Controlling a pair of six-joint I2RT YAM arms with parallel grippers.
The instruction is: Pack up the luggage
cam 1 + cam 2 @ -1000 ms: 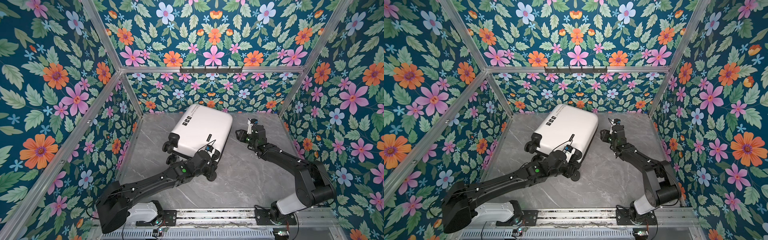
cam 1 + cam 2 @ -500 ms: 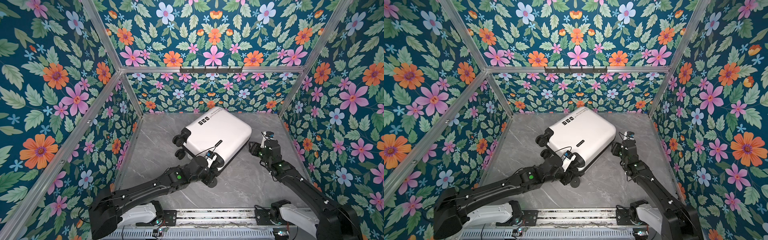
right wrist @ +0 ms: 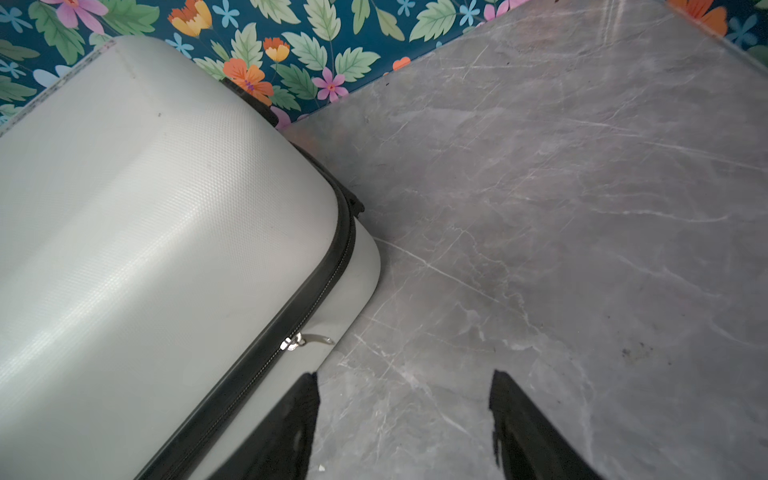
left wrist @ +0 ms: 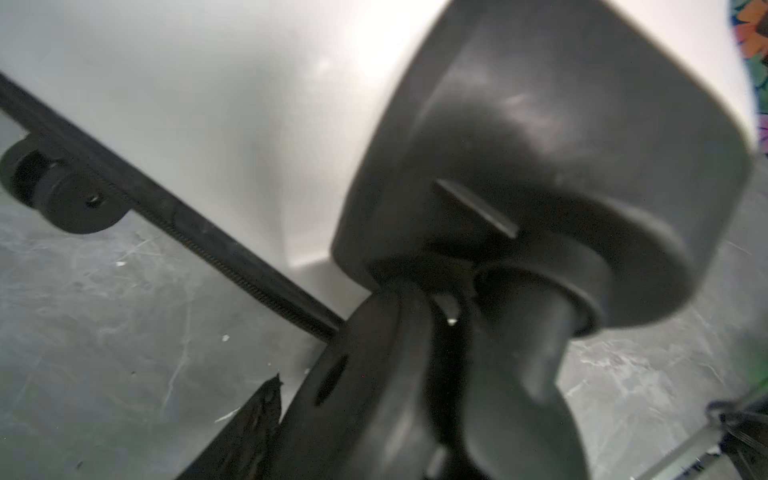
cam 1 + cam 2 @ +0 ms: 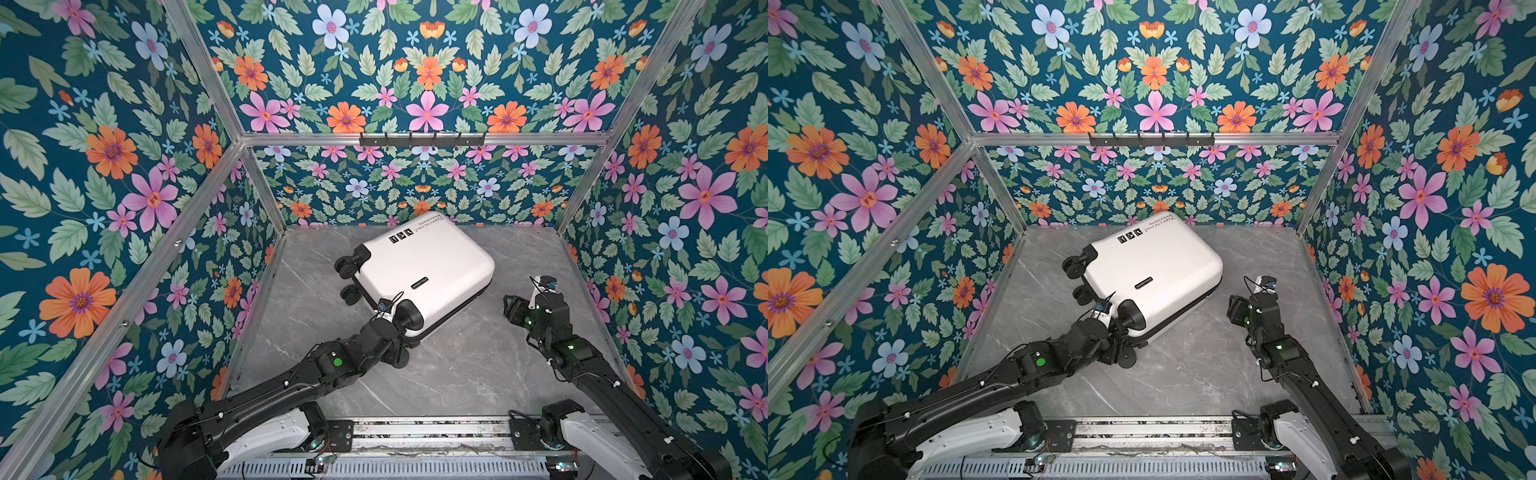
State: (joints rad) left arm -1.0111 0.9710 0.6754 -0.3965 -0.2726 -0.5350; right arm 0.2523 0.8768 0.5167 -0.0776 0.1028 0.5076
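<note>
1. Luggage point(image 5: 428, 266) lies flat and zipped shut on the table point(image 5: 478, 365), centre toward 12 o'clock; contents hidden.
2. Left gripper point(image 5: 395, 336) sits at its 6 o'clock corner wheel point(image 5: 410, 319); grip unclear.
3. Right gripper point(image 3: 403, 415), at the case's 4 o'clock, is spread and empty.

The white hard-shell suitcase point(image 5: 424, 270) lies flat, zipped shut, askew on the grey table point(image 5: 478, 365), black wheels point(image 5: 347, 266) pointing left.
</note>
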